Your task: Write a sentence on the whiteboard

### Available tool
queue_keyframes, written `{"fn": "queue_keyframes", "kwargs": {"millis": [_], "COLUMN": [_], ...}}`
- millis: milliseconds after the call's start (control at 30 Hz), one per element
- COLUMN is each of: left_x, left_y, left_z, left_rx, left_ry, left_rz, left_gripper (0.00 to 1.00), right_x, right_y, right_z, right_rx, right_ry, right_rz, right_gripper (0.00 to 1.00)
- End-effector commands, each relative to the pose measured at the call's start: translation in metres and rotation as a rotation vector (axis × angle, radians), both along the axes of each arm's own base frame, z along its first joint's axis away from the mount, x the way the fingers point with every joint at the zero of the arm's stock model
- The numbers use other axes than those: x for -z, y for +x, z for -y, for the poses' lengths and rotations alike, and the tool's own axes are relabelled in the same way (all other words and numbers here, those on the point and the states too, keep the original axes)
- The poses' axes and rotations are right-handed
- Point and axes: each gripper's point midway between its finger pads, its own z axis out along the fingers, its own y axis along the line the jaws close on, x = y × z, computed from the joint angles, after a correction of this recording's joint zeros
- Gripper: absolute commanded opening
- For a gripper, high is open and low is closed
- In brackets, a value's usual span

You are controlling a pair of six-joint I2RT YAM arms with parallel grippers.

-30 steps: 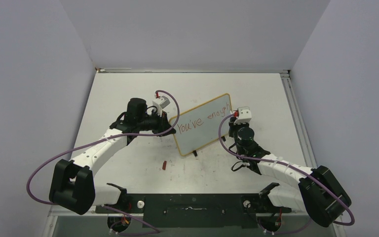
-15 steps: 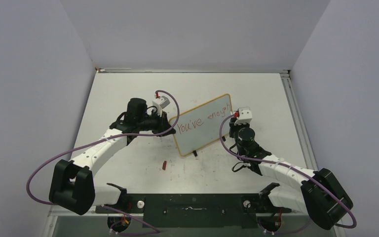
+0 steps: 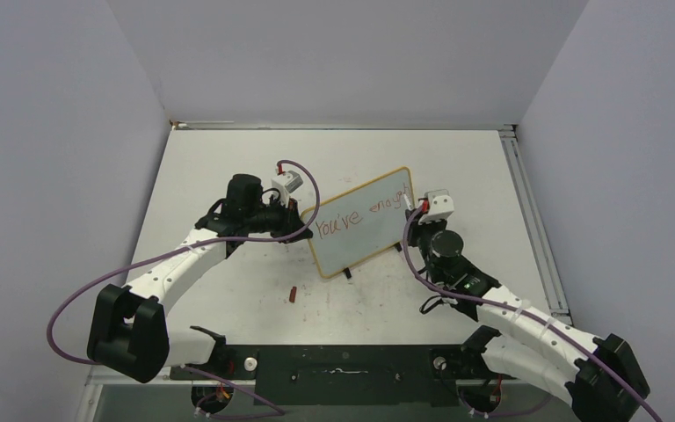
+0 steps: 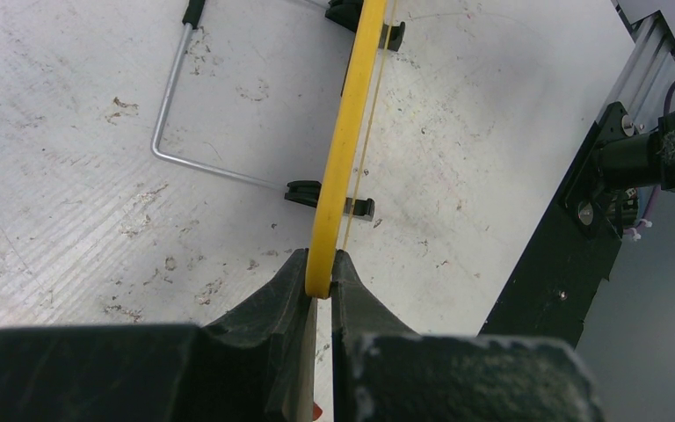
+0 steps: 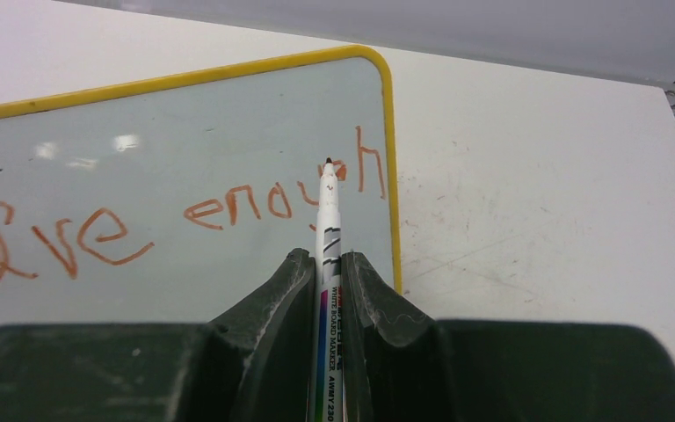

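Observation:
The whiteboard (image 3: pixel 360 224) stands tilted on its wire stand in the middle of the table, with a yellow rim (image 4: pixel 343 149). The sentence (image 3: pixel 358 214) reads "You've enough" in red on one line; it also shows in the right wrist view (image 5: pixel 228 211). My left gripper (image 4: pixel 321 286) is shut on the board's left rim. My right gripper (image 5: pixel 327 264) is shut on a white marker pen (image 5: pixel 328 220), whose tip sits in front of the "g" of "enough". In the top view the right gripper (image 3: pixel 409 221) is at the board's right edge.
A small red marker cap (image 3: pixel 291 294) lies on the scuffed tabletop in front of the board. The wire stand (image 4: pixel 169 114) with black clips sits behind the board. A black base rail (image 3: pixel 343 369) runs along the near edge.
My right arm has swung its elbow out to the right and the wrist has shifted slightly up and right by the board's edge. The left arm and board have stayed still.

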Motion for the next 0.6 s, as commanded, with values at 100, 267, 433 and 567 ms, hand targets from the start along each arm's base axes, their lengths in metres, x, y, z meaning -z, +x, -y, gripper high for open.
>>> {"fn": "queue_keyframes", "kwargs": {"millis": [100,267,433,567], "left_x": [0.007,0.006,0.006,0.006], "left_y": [-0.001,-0.002,-0.004,-0.004], "left_z": [-0.012,-0.011,-0.009,-0.010], "left_rx": [-0.050,-0.049,-0.042,-0.044], "left_ry": [0.069,0.065,0.063,0.064], "left_rz": [-0.027,-0.021,-0.025,-0.023], "left_gripper": [0.00,0.00,0.00,0.00], "right_x": [-0.015,-0.008,0.000,0.009], "right_y": [-0.018,-0.018,-0.007,0.001], "right_z": [-0.002,0.010,0.017,0.016], "right_rx": [0.004,0.008,0.001,-0.002], "right_ry": [0.061,0.103,0.131,0.123], "right_rz": [-0.021,-0.008,-0.013,-0.023], "right_gripper": [0.05,0.05,0.05,0.05]}}
